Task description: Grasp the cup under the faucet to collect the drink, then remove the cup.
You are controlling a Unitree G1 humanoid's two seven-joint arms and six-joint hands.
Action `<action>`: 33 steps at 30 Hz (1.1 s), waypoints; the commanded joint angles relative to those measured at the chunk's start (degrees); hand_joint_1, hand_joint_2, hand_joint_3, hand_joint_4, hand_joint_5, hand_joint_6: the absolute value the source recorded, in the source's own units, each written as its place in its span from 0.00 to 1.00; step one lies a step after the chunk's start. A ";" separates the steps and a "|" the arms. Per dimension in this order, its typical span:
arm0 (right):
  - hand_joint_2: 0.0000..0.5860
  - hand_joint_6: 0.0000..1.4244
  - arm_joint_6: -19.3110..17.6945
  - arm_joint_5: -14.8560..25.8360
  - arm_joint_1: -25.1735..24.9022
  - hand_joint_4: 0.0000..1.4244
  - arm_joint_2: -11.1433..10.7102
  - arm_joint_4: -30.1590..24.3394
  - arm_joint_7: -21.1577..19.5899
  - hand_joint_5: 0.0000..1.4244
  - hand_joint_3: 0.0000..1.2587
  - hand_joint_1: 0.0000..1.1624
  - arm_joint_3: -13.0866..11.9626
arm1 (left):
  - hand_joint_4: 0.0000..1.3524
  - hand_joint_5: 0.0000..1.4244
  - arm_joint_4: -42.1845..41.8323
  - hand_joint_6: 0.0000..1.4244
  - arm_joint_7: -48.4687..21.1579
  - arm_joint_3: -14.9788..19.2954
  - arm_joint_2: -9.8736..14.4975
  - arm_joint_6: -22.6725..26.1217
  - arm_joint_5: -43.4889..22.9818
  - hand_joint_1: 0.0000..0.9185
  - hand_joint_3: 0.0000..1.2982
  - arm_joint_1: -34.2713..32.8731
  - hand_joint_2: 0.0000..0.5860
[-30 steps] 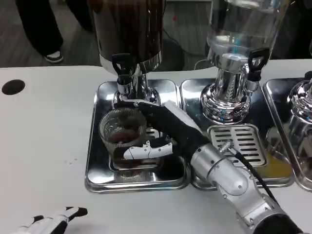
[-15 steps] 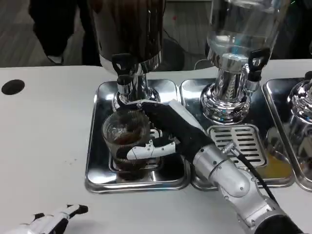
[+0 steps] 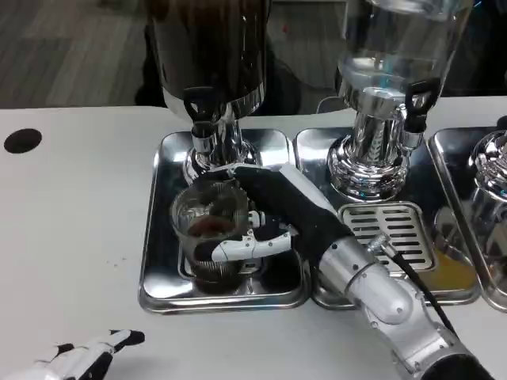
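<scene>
right robot hand point(image 3: 265, 214) has a black glove-like back and palm, with white fingers point(image 3: 238, 248) showing black segments. its forearm point(image 3: 388, 301) is a chunky silver metal tube in ribbed sections, with a thin black cable point(image 3: 412, 277) running alongside. left robot hand point(image 3: 83, 358) is white with black fingertips.

Drink station on a white table point(image 3: 71, 229)

A clear dispenser point(image 3: 392, 47) stands on a chrome base point(image 3: 366, 162) in a steel tray point(image 3: 444, 289), just right of the neighbouring tray; a slotted drip grate point(image 3: 392, 229) lies before that base, with what may be a yellowish puddle point(image 3: 453, 269) beside it. Part of a third chrome dispenser point(image 3: 493, 170) shows at the right edge. A round black hole point(image 3: 21, 140) marks the table's far left. Grey carpet point(image 3: 71, 51) lies beyond.
</scene>
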 commanded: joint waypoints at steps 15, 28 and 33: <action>0.19 0.36 2.30 4.77 8.65 0.32 -4.33 -19.64 6.27 0.36 0.36 0.74 -2.52 | 0.16 0.20 0.52 0.13 -0.90 -2.60 -0.40 0.74 0.87 0.01 0.22 -1.82 0.16; 0.19 0.36 6.22 7.49 19.03 0.33 -11.55 -35.06 11.34 0.36 0.36 0.74 -4.35 | 0.16 0.20 0.52 0.13 -1.76 -4.56 -0.37 1.88 1.13 0.01 0.22 -4.00 0.16; 0.19 0.35 6.56 9.56 23.93 0.33 -14.64 -40.89 12.74 0.36 0.37 0.74 -6.20 | 0.16 0.20 0.98 0.13 -1.86 -5.54 -0.45 2.56 1.30 0.01 0.21 -5.06 0.16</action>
